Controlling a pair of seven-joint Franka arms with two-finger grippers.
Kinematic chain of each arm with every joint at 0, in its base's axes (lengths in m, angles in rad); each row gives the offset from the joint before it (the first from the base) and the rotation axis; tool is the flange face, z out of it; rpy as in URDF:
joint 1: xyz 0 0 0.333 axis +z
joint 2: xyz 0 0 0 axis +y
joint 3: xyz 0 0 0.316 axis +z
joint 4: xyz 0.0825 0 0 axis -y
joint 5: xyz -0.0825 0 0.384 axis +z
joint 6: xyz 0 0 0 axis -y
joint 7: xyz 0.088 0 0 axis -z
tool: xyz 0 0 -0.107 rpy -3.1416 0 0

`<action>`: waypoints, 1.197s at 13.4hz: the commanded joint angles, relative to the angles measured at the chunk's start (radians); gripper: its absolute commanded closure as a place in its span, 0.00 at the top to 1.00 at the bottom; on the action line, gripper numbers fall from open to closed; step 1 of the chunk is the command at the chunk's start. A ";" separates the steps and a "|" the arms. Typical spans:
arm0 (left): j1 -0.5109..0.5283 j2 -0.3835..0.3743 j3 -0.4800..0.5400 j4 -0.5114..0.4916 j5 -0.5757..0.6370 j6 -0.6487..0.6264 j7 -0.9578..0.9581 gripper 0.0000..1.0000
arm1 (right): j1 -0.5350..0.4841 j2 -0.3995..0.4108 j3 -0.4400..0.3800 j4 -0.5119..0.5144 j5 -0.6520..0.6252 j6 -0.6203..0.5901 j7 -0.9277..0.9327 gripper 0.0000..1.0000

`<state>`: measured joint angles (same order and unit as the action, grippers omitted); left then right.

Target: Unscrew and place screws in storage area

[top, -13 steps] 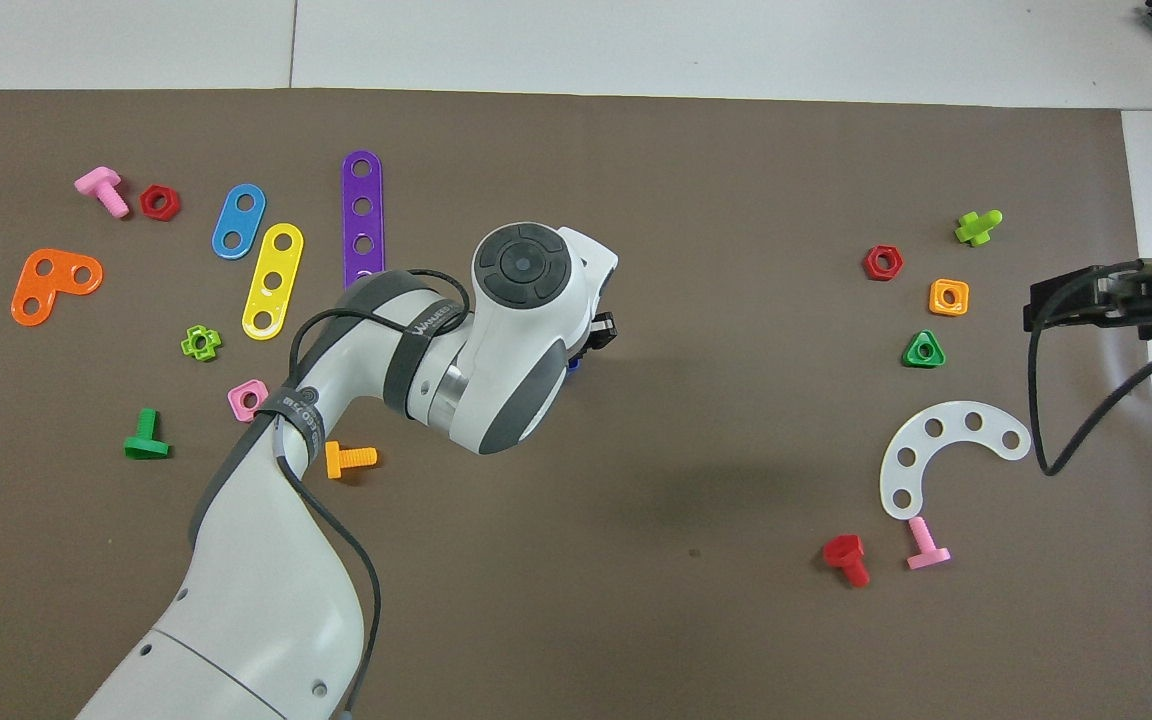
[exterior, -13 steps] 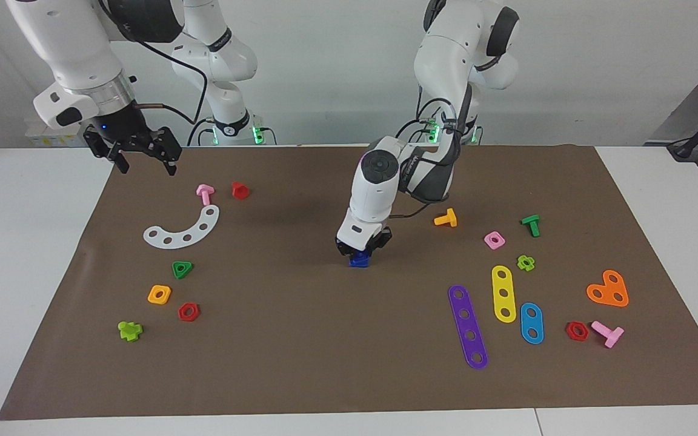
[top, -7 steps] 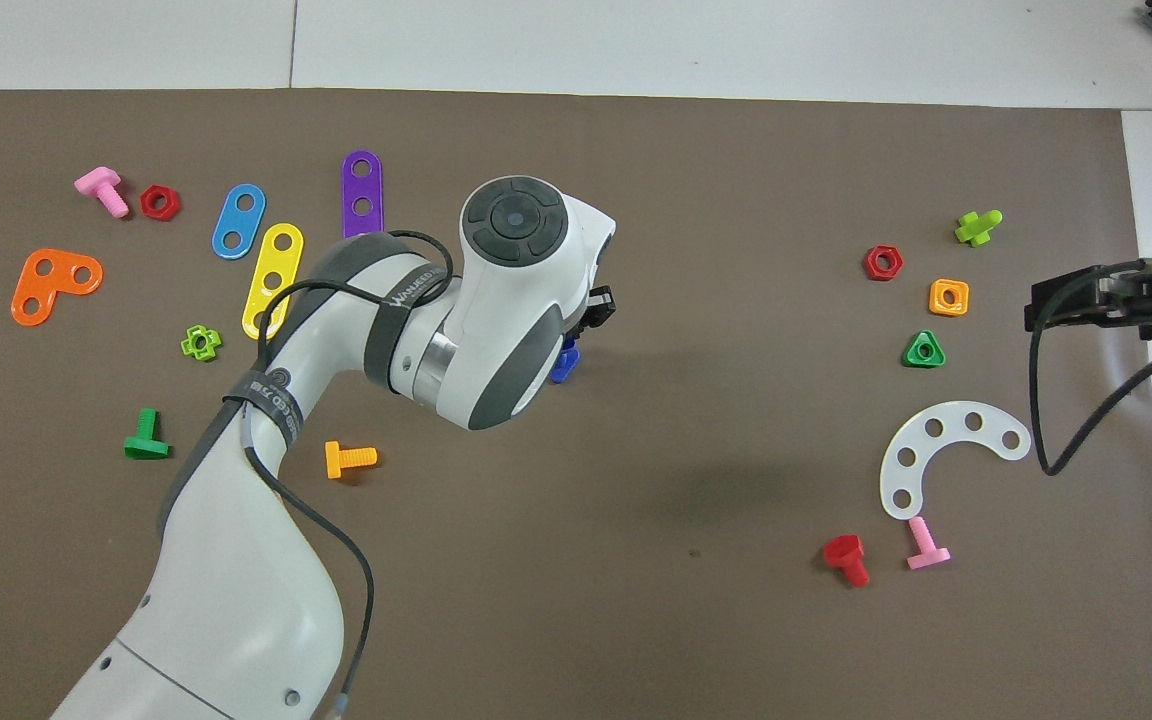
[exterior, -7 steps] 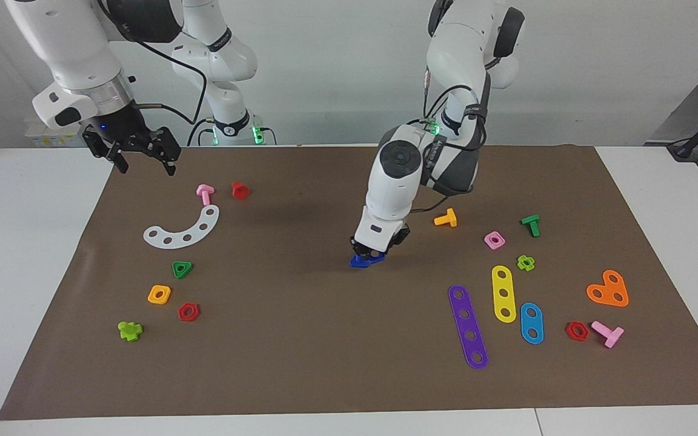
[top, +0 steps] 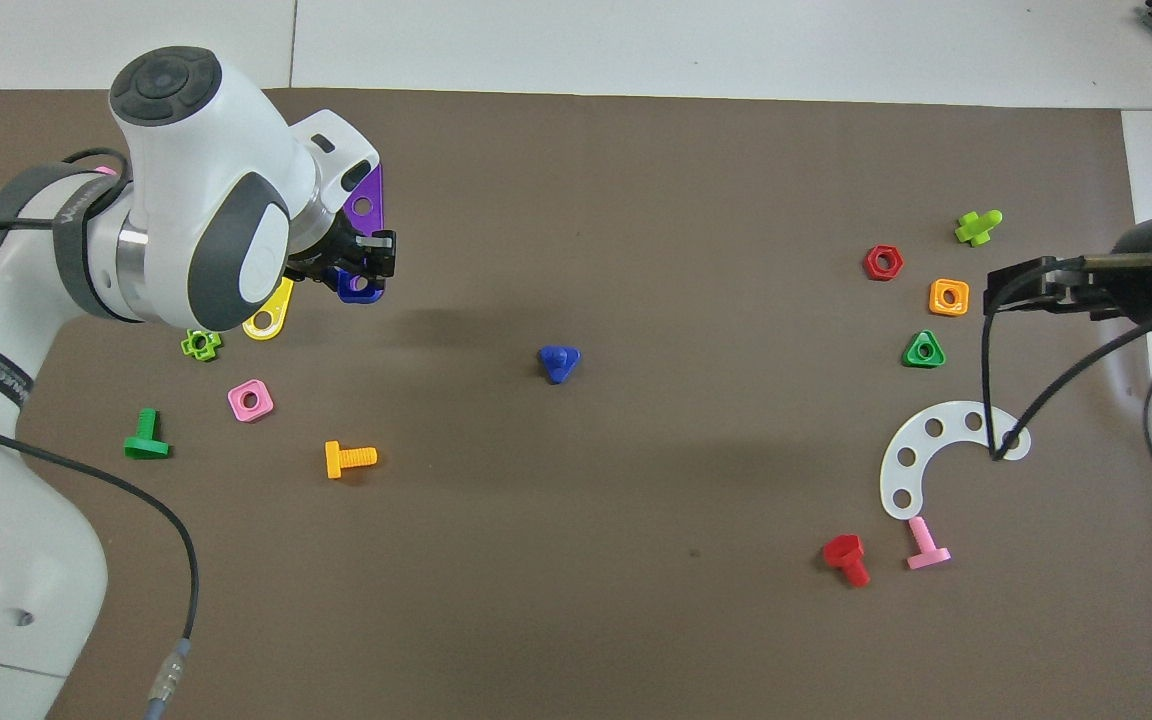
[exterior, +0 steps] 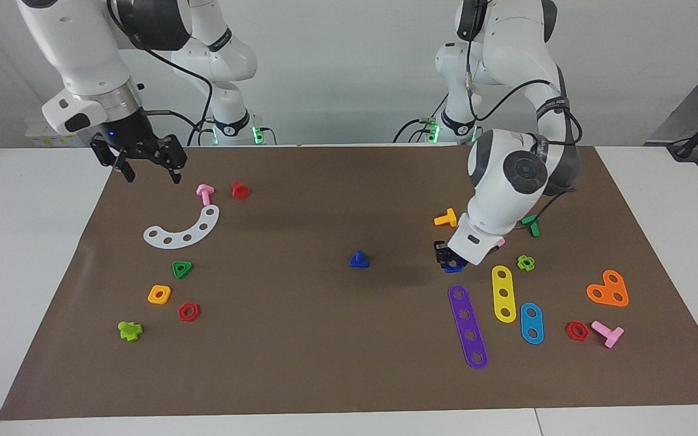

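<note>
One blue bolt (exterior: pixel 358 260) stands alone mid-worktop; the left gripper (exterior: pixel 449 261) pinches one blue nut (top: pixel 360 287); the right gripper (exterior: pixel 149 171) hangs spread.

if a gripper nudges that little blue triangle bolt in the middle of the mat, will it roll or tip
Probably neither. The blue bolt rests on its flat triangular head with the short shaft pointing up, so it likely slides. It looks like light plastic, and may skid on the brown mat.
</note>
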<state>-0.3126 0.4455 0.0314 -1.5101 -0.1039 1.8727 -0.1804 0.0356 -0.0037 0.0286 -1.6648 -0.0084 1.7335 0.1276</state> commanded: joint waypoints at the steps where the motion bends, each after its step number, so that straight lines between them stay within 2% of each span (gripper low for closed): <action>1: 0.024 -0.099 -0.008 -0.221 -0.013 0.132 0.122 0.00 | 0.108 0.017 0.007 -0.061 0.013 0.096 0.128 0.95; 3: 0.029 -0.143 -0.007 -0.370 -0.013 0.260 0.197 0.00 | 0.180 0.079 0.007 -0.059 0.011 0.177 0.220 0.95; 6: 0.038 -0.169 -0.007 -0.459 -0.013 0.339 0.228 0.00 | 0.286 0.178 0.005 -0.052 0.008 0.296 0.326 0.95; 7: 0.040 -0.171 -0.007 -0.463 -0.013 0.335 0.258 0.18 | 0.318 0.210 0.005 -0.052 0.007 0.337 0.345 0.95; 8: 0.044 -0.171 -0.007 -0.463 -0.013 0.335 0.268 0.66 | 0.351 0.246 0.005 -0.047 0.007 0.381 0.366 0.95; 9: 0.046 -0.171 -0.007 -0.461 -0.013 0.333 0.268 1.00 | 0.383 0.276 0.005 -0.038 0.005 0.414 0.409 0.95; 13: 0.079 -0.171 -0.007 -0.441 -0.013 0.303 0.266 1.00 | 0.428 0.421 0.007 0.091 -0.002 0.417 0.461 0.93; 14: 0.095 -0.180 -0.005 -0.432 -0.013 0.268 0.266 1.00 | 0.457 0.459 0.007 0.133 0.001 0.416 0.475 0.92; 16: 0.163 -0.220 -0.005 -0.410 -0.008 0.183 0.268 1.00 | 0.489 0.520 0.005 0.148 -0.008 0.431 0.535 0.90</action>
<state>-0.2152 0.2868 0.0329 -1.9193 -0.1040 2.1329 0.0637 0.4943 0.4342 0.0381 -1.5857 -0.0097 2.1688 0.6043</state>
